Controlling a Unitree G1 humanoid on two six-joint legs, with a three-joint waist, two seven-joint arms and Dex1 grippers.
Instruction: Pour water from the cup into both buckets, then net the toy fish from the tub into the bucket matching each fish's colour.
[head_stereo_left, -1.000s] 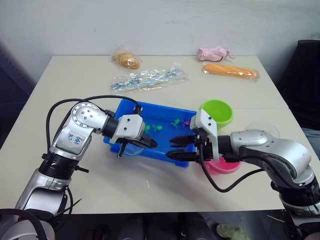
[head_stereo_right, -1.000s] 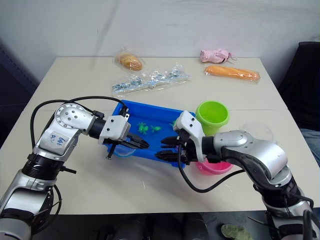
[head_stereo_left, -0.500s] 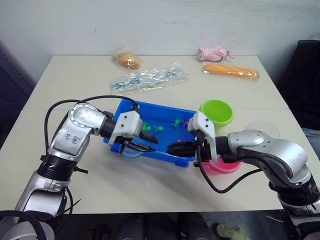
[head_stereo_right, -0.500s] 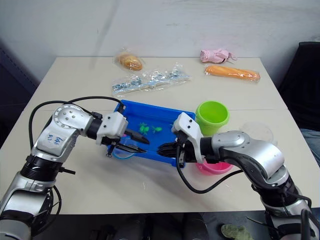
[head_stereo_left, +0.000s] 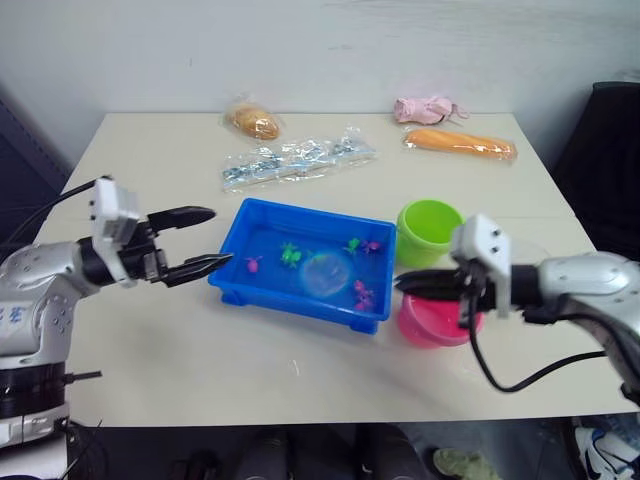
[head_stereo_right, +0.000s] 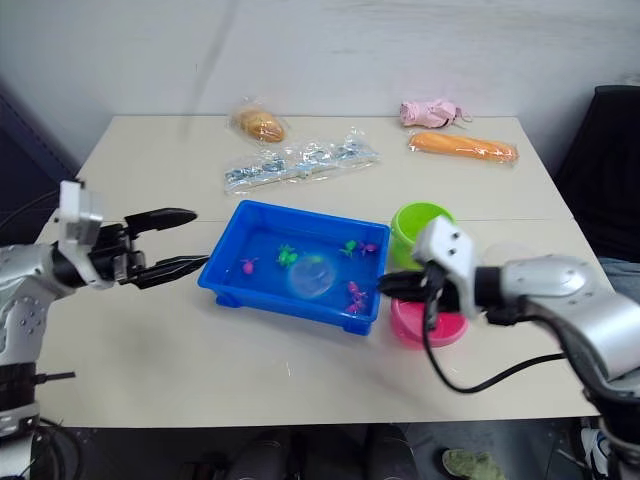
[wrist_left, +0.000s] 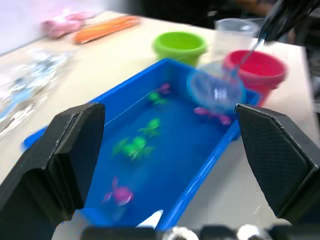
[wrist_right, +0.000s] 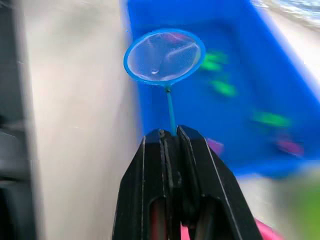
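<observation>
**Net held over the tub, left hand clear**

The right hand (head_stereo_left: 412, 286) is clamped on the handle of the net (head_stereo_left: 327, 273), whose hoop hangs over the middle of the blue tub (head_stereo_left: 262, 211). The pink bucket (head_stereo_left: 432, 322) sits below that hand, just beside the tub's right edge; the green bucket (head_stereo_left: 430, 227) stands behind it. The left hand (head_stereo_left: 203, 238), fingers apart, hovers off the tub's left edge over bare table (head_stereo_left: 250, 370).

My left gripper (head_stereo_left: 196, 240) hangs open beside the blue tub (head_stereo_left: 262, 290). My right gripper (head_stereo_left: 415, 285) pinches the net (head_stereo_left: 327, 272), its hoop over the tub's toy fish (head_stereo_left: 291, 254), beside the pink bucket (head_stereo_left: 428, 322)
</observation>
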